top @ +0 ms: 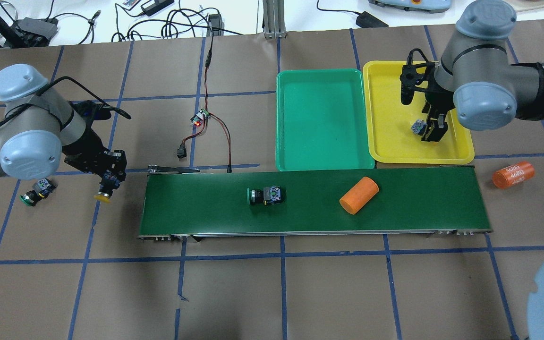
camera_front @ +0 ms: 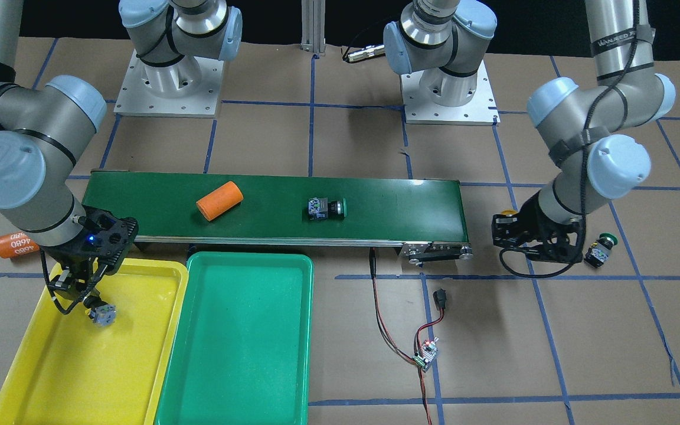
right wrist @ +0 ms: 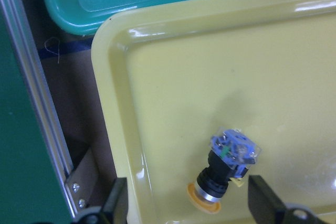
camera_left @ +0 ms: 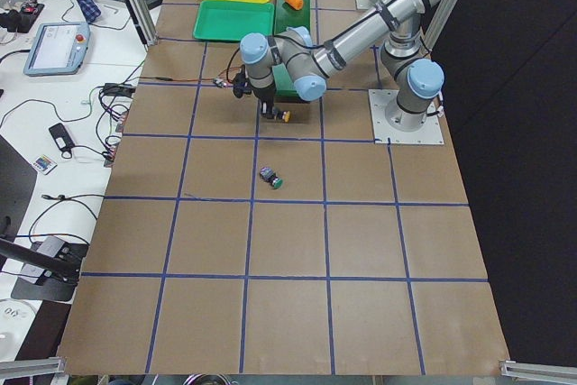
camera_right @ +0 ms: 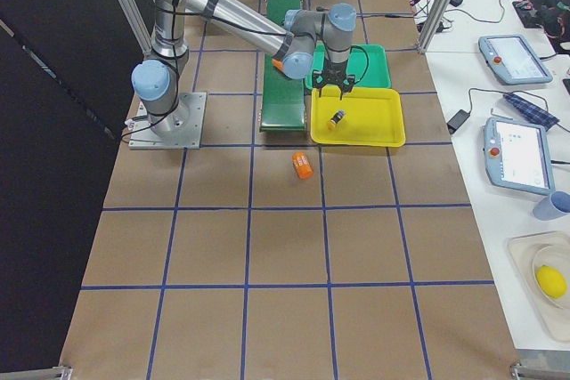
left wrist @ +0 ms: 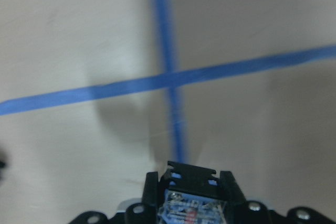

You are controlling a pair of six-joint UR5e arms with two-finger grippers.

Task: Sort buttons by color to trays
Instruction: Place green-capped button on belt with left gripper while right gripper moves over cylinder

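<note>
right gripper (right wrist: 190, 208) spread wide over yellow button (right wrist: 227, 167) lying in yellow tray (right wrist: 113, 109), axis slanted, cap toward belt (right wrist: 16, 129) | left gripper (top: 107, 182) clamps second yellow button (top: 102, 197), cap pointing sideways

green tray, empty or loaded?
Empty. The green rectangular plastic tray shows only bare floor in the overhead and front-facing views; nothing lies in it.
</note>
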